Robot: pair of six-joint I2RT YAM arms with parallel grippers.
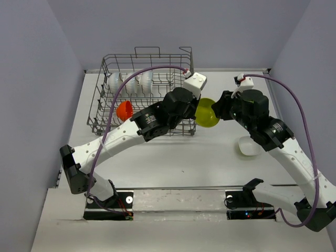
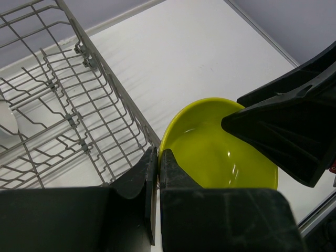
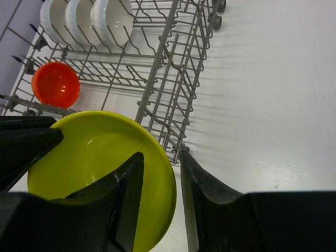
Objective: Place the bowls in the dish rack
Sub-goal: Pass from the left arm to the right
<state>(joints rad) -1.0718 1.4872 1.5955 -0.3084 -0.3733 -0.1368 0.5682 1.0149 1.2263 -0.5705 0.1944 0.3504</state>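
Now the lime bowl (image 1: 207, 112) hangs over the table just beside the right end of the dish rack (image 1: 100, 100), between both arms; the left gripper (image 2: 158, 157) is pinched shut on its rim; the right gripper (image 3: 161, 156) stands astride the other side of the rim, one finger inside, one outside, not clamped. The rack lies left of the bowl, its long side running left to right, nearer the left arm; its raised end wall must be cleared. Free tines show right of the orange bowl (image 1: 124, 110).
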